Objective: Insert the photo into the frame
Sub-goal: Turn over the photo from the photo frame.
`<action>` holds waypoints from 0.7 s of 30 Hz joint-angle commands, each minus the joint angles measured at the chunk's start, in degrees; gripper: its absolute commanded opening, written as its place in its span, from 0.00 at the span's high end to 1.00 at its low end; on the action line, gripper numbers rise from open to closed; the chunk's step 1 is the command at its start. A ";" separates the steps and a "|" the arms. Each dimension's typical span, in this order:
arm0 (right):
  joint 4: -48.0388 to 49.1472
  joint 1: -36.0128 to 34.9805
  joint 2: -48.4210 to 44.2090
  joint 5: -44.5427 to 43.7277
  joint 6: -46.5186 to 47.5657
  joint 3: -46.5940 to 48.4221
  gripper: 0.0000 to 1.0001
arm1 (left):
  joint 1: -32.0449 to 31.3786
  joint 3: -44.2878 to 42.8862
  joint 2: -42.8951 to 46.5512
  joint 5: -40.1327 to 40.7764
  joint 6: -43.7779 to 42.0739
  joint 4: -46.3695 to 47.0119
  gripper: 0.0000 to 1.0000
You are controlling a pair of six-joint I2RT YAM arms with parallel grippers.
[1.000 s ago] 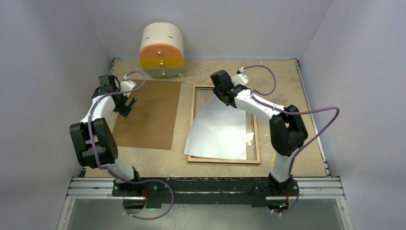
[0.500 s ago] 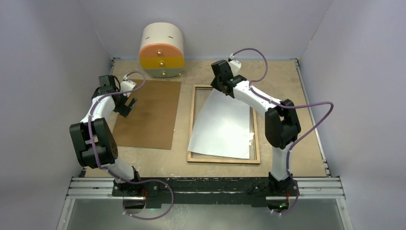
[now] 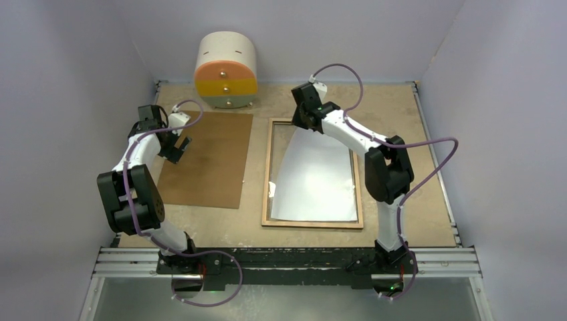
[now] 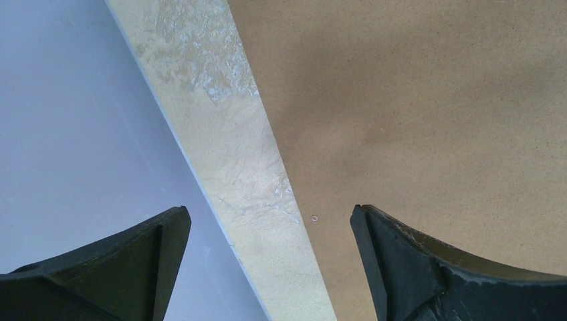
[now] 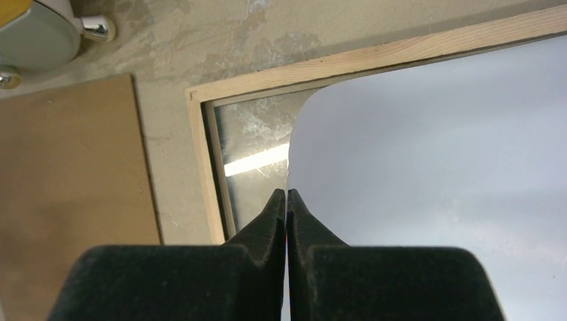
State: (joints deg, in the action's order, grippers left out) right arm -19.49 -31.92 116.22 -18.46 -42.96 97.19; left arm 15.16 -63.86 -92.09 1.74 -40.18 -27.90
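One photo (image 3: 315,180), pale side up, lies inside the frame (image 3: 268,175), which rests light-wood side up on the worktop (image 3: 401,107). The sheet's near edge sits flat along the frame's near rail, while its far end curls upward. The right claw (image 5: 286,194), fingers pressed together, pinches the photo's far-left edge above a bare patch of glass (image 5: 254,144) at the frame's far-left corner. A brown backing board (image 3: 208,160) lies flat on the worktop to the left, near the frame but not touching it. The left claw (image 4: 267,224) hangs with fingers spread wide and nothing between them, over the board's left edge beside the wall (image 4: 67,100). A round drawer unit (image 3: 225,70) with orange, yellow and green fronts stands at the far edge, behind the board
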 commanded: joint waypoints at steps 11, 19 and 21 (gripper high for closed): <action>-2.52 -0.07 -0.72 -3.85 -0.91 -0.58 1.00 | -0.36 -0.13 1.92 -0.75 -1.47 -0.18 0.00; -0.27 -0.05 -0.30 -2.85 -0.73 -0.68 0.51 | -0.39 0.04 2.09 -1.29 -2.24 -0.92 0.00; 0.17 -0.07 -0.25 -2.31 -0.72 -0.84 0.42 | -0.38 0.12 2.09 -1.30 -2.35 -0.95 0.00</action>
State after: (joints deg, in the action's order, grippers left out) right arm -20.49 -31.92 116.22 -20.21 -43.72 96.99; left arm 15.16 -63.86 -92.09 1.67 -41.32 -28.51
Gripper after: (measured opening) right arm 0.518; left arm 0.996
